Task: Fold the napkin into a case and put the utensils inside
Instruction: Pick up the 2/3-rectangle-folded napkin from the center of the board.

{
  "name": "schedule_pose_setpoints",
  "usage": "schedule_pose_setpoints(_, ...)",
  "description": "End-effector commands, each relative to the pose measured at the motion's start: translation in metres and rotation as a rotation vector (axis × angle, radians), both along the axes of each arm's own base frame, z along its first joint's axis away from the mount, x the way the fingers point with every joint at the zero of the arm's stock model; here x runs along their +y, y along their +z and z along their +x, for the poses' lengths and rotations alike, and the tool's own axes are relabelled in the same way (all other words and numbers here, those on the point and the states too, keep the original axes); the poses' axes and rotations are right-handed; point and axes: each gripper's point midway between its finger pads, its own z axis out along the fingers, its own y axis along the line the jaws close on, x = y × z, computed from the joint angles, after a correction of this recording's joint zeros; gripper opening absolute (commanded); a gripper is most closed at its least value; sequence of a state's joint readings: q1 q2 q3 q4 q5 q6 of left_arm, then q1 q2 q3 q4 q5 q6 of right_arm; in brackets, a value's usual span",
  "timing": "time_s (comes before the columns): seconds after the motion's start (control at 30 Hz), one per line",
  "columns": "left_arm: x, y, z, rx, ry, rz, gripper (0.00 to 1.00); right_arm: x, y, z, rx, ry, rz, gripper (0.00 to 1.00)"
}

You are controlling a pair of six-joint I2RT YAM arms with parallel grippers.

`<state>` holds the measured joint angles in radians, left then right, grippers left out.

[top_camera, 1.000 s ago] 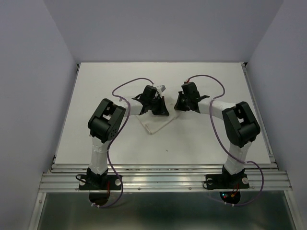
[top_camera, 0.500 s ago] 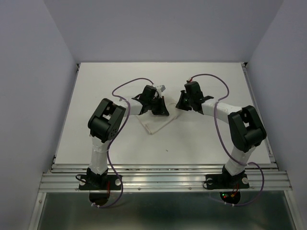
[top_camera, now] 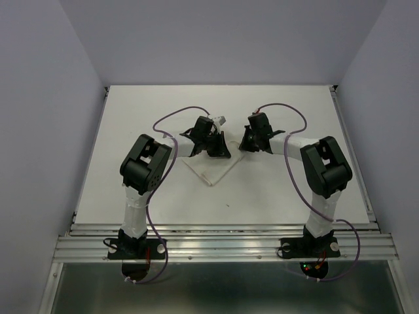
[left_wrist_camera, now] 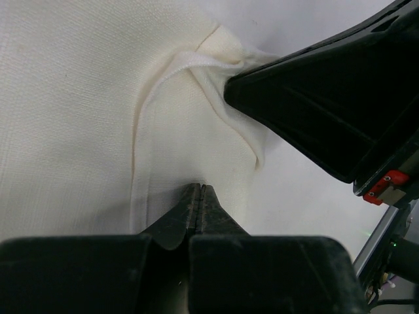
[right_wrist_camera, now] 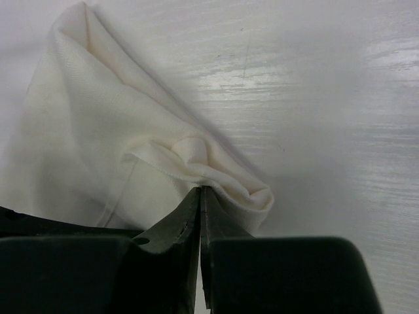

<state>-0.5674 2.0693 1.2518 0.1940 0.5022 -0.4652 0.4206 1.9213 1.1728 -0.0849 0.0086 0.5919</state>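
Room: pale lilac walls (top_camera: 39,98) close in a white table (top_camera: 144,118), with an aluminium rail (top_camera: 222,245) along its near edge.

Top view, arms: the left arm (top_camera: 145,163) and the right arm (top_camera: 324,167) both reach in to the middle of the table, purple cables (top_camera: 173,118) looping off their wrists.

Top view, napkin: the napkin (top_camera: 211,170) lies near the table's middle as a folded white shape, one corner pointing toward the bases. Its far part is hidden under the two grippers.

Top view, grippers: the left gripper (top_camera: 221,150) sits over the napkin's far edge, and the right gripper (top_camera: 247,142) is just beside it at the right corner. Their jaws are too small to read here.

Top view, other: a small dark speck (top_camera: 227,207) lies on the bare table nearer the bases.

Left wrist view, left gripper: its jaws are pressed fully together, tips touching the napkin (left_wrist_camera: 85,98) beside a hem line. I cannot tell whether a layer is caught between them.

Left wrist view, right gripper: the right gripper (left_wrist_camera: 236,88) comes in from the upper right as a black wedge, and the cloth gathers into creases at its tip.

Right wrist view, right gripper: the right gripper (right_wrist_camera: 200,191) is closed to a thin slit, pinching the bunched, rolled corner of the napkin (right_wrist_camera: 85,118).

Right wrist view, napkin: it spreads away to the upper left in soft layers, with bare glossy table (right_wrist_camera: 314,98) to the right.
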Motion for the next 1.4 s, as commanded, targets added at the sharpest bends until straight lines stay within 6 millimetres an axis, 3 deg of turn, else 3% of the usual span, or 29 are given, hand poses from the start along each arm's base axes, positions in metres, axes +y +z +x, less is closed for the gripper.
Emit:
schedule_pose_setpoints(0.0,0.006,-0.01,-0.007,0.021,-0.017,0.022,0.0,-0.007,0.02,0.004,-0.051,-0.019,-0.008,0.07)
schedule_pose_setpoints(0.07,0.005,-0.011,-0.007,0.021,-0.02,0.021,0.0,-0.01,0.043,0.004,-0.103,-0.022,-0.003,0.08)
schedule_pose_setpoints(0.23,0.005,-0.011,-0.007,0.022,-0.02,0.021,0.0,-0.017,0.051,-0.003,-0.125,-0.028,-0.018,0.08)
schedule_pose_setpoints(0.37,0.006,-0.012,-0.007,0.023,-0.019,0.024,0.0,-0.018,0.037,-0.006,-0.094,-0.025,-0.031,0.08)
schedule_pose_setpoints(0.57,0.007,-0.013,-0.008,0.026,-0.019,0.026,0.0,0.0,0.015,-0.021,-0.031,0.04,0.063,0.07)
schedule_pose_setpoints(0.67,0.005,-0.011,-0.008,0.025,-0.023,0.02,0.0,0.002,-0.001,-0.022,0.004,0.041,0.058,0.07)
schedule_pose_setpoints(0.77,0.004,-0.012,-0.009,0.029,-0.03,0.017,0.0,0.003,-0.005,-0.02,0.018,0.053,0.047,0.06)
schedule_pose_setpoints(1.03,0.003,-0.017,-0.015,0.048,-0.046,0.011,0.0,-0.01,0.068,-0.001,-0.162,-0.009,0.022,0.08)
schedule_pose_setpoints(1.37,0.001,-0.007,-0.014,0.034,-0.044,-0.004,0.0,0.001,0.068,0.012,-0.151,0.019,0.039,0.07)
